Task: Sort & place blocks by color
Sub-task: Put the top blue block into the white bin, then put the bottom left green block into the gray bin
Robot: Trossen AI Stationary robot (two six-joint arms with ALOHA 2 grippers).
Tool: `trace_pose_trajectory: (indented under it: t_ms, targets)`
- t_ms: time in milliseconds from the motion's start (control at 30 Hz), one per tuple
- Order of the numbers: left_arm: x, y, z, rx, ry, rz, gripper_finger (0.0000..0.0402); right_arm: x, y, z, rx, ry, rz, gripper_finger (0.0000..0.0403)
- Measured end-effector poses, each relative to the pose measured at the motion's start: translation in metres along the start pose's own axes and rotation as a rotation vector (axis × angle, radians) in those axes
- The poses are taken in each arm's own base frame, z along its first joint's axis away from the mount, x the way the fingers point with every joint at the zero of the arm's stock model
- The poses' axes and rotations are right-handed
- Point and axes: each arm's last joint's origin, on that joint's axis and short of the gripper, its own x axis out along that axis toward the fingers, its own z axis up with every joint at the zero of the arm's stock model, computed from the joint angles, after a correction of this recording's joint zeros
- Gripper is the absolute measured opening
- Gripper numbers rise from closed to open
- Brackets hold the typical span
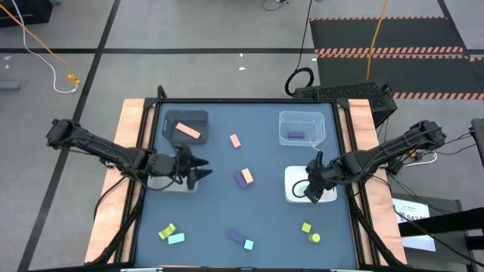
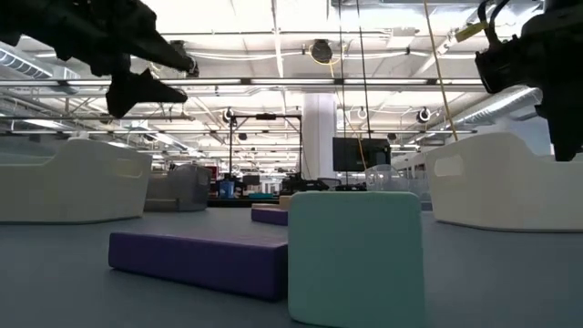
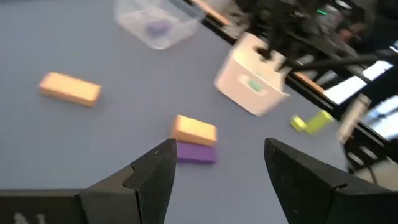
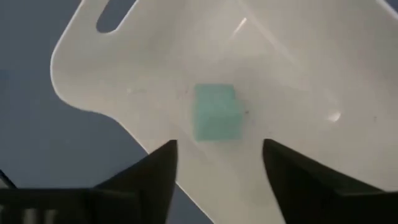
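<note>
My left gripper (image 1: 200, 171) (image 3: 217, 171) is open and hovers above the table beside a white bin (image 1: 175, 184), pointing toward a salmon block (image 3: 195, 130) that lies against a purple block (image 3: 196, 152) at mid-table (image 1: 243, 178). My right gripper (image 1: 311, 183) (image 4: 217, 165) is open above the right white bin (image 1: 293, 187), in which a teal cube (image 4: 216, 112) rests on the floor. Another salmon block (image 1: 235, 140) lies farther off. Yellow-green (image 1: 166, 230), teal (image 1: 176, 239), purple (image 1: 236, 236) and more blocks lie near the near edge.
A dark grey bin (image 1: 187, 127) holds a salmon block (image 1: 187, 132); a clear bin (image 1: 301, 128) holds a purple block (image 1: 296, 136). Yellow-green blocks (image 1: 310, 233) lie near the right white bin. A purple bar (image 2: 196, 260) and teal cube (image 2: 355, 255) sit close to the low camera.
</note>
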Motion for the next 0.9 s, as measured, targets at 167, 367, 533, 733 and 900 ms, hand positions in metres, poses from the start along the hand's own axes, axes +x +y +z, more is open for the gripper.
trace_pose_trajectory:
  t_ms: [167,367,533,733,900]
  targets:
    - [-0.005,-0.016,-0.004,0.034,0.007,-0.131,0.0244,-0.001,0.001,-0.001,-0.072,0.04,0.028,0.0294]
    - [-0.011,-0.036,-0.019,-0.021,0.056,-0.251,0.0244,-0.001,0.005,0.0,-0.128,0.043,0.085,0.0318]
    - [-0.006,-0.067,-0.022,0.024,0.053,-0.343,0.0243,-0.001,0.01,0.002,-0.196,0.015,0.129,0.0319]
    - [0.0,-0.101,-0.038,0.064,0.326,-0.206,0.0243,-0.003,0.018,0.005,-0.256,-0.036,0.209,0.0319]
    - [-0.01,-0.126,-0.053,-0.037,0.613,-0.021,0.0243,-0.005,0.027,0.009,-0.255,-0.088,0.299,0.032]
